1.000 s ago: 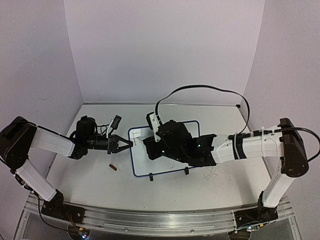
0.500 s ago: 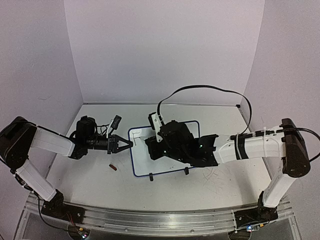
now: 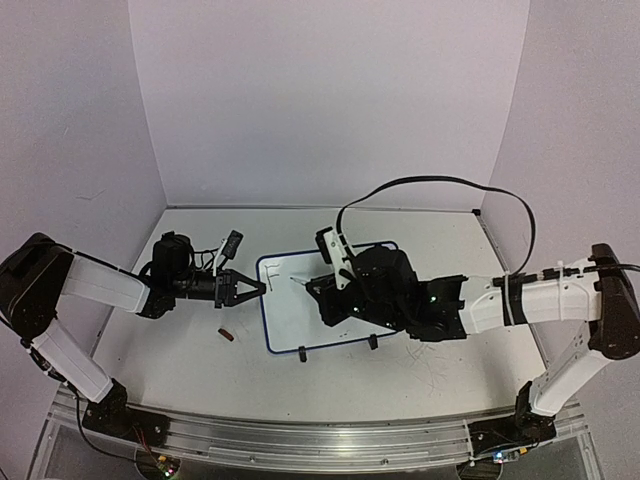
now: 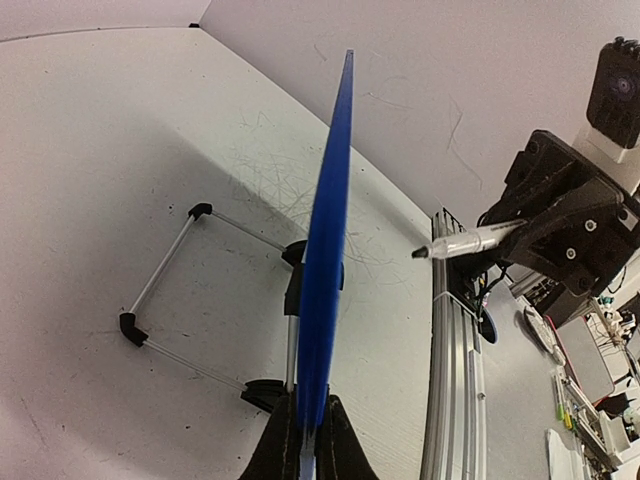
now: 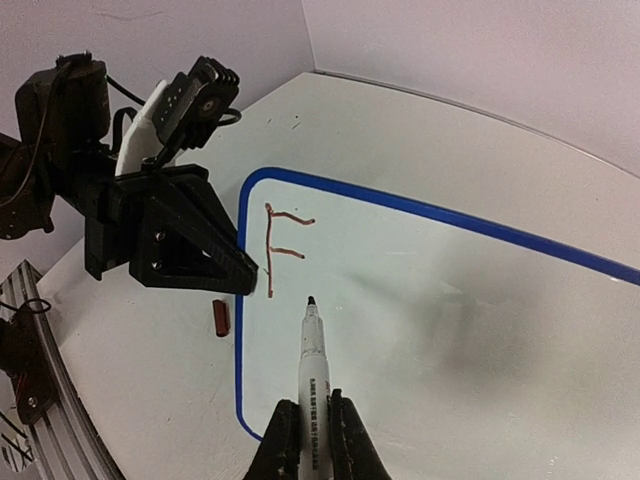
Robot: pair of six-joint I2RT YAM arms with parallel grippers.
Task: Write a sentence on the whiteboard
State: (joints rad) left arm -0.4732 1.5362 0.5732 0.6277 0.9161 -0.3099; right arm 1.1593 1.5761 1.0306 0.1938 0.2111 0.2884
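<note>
Right wrist view: right gripper [image 5: 315, 428] clamps the marker [image 5: 312, 365], tip poised beside the lone F [image 5: 280, 242] on the mid-frame whiteboard [image 5: 430, 300], whose left rim the left gripper [image 5: 246, 274] pinches; heavy pressure could tilt it.

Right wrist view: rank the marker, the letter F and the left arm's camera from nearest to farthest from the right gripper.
1. marker: held in the right gripper itself, pointing ahead.
2. letter F: just beyond the marker's tip, on the whiteboard near its blue rim.
3. left arm's camera: farthest, up left in the picture, past the board's edge.
</note>
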